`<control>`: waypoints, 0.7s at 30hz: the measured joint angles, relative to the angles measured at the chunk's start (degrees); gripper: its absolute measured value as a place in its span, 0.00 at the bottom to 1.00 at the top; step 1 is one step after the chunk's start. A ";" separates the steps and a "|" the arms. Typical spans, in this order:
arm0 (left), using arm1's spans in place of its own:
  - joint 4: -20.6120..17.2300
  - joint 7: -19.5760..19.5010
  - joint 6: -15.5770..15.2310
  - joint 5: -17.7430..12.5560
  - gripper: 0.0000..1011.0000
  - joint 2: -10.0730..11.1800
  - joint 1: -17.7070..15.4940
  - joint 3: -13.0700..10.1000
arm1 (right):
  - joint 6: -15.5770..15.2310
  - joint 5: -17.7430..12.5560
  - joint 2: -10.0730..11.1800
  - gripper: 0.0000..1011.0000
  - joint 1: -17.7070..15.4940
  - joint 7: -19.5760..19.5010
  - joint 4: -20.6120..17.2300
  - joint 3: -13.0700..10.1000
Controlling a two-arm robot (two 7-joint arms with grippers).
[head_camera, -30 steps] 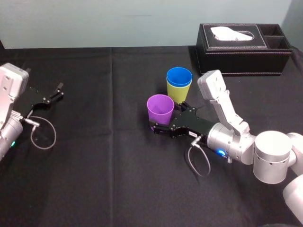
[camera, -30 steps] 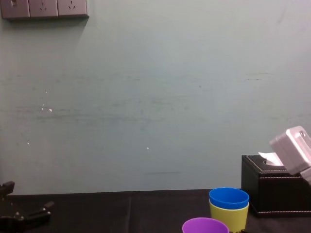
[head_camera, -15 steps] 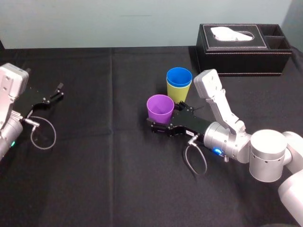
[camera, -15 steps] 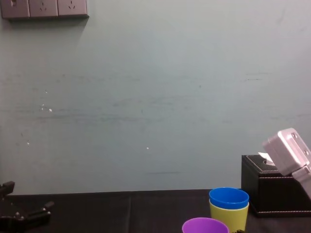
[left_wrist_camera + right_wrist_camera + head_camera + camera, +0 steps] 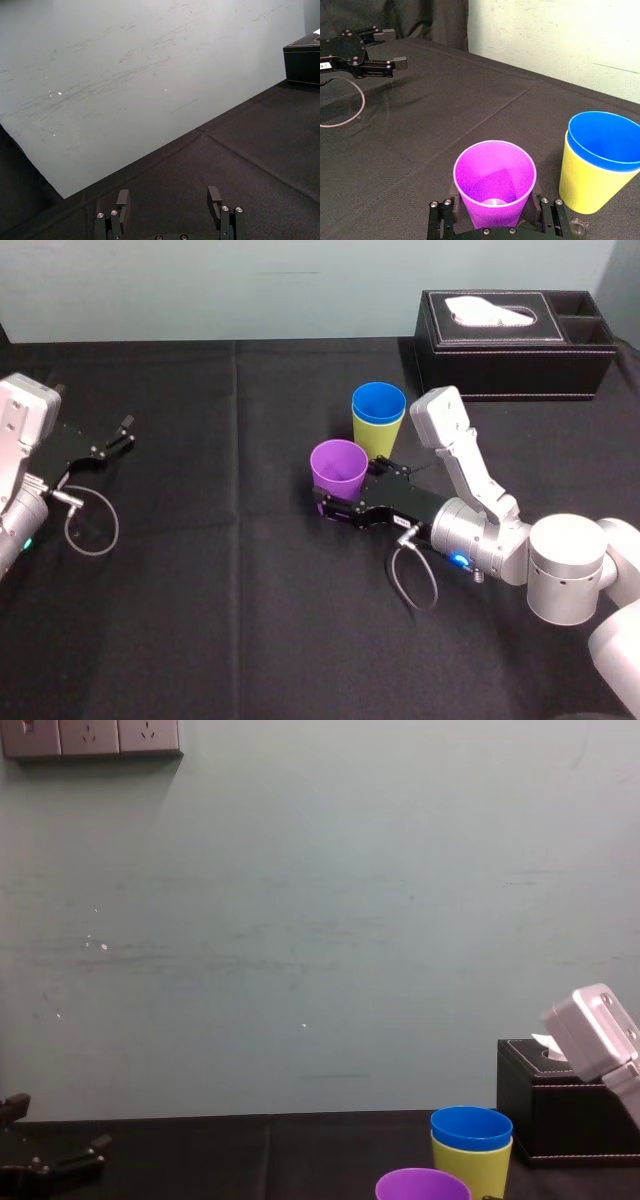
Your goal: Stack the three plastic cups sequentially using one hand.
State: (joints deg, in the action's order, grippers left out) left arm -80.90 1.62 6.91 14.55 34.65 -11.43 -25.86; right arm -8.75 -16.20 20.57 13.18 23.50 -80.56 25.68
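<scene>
The purple cup [image 5: 338,468] [image 5: 495,185] [image 5: 422,1186] stands upright on the black cloth near the table's middle. My right gripper [image 5: 350,490] [image 5: 495,220] is shut on its lower part, one finger on each side. Just behind it, to the right, the blue cup [image 5: 378,400] [image 5: 605,135] [image 5: 471,1125] sits nested inside the yellow-green cup [image 5: 378,438] [image 5: 590,190] [image 5: 475,1165]. My left gripper [image 5: 125,432] [image 5: 167,197] rests open and idle at the table's far left, nothing between its fingers.
A black tissue box [image 5: 510,360] [image 5: 560,1120] stands at the back right, behind the nested cups. A black cloth [image 5: 220,590] covers the table. A pale wall rises behind the table's far edge.
My right gripper slid forward around the purple cup's base, then its fingers drew in against the cup. The cups and the left arm have not moved.
</scene>
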 joint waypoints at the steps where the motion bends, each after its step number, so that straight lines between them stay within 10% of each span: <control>1: 0.00 0.00 0.00 0.00 1.00 0.00 0.00 0.00 | 0.00 0.00 0.01 0.83 0.00 0.00 0.00 0.00; 21: 0.00 0.00 0.00 0.00 1.00 0.00 0.00 0.00 | -3.35 -0.66 2.02 0.72 -0.83 0.45 -6.00 -0.55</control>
State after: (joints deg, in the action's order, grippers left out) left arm -80.90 1.62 6.91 14.55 34.65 -11.43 -25.86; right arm -12.11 -16.85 22.59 12.35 23.95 -86.56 25.13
